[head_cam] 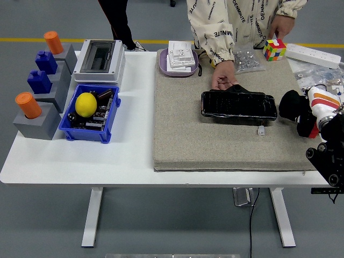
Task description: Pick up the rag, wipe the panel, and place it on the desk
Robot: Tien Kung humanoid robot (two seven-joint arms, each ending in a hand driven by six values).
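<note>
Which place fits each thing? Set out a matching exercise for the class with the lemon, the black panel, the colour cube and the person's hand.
Things:
1 lemon
2 black panel
3 colour cube
4 person's hand

Places:
A far right of the table
B in the blue bin
C at the panel's far edge
D flat on the grey mat

Pairs: 1-B, 2-D, 3-A, 4-C
</note>
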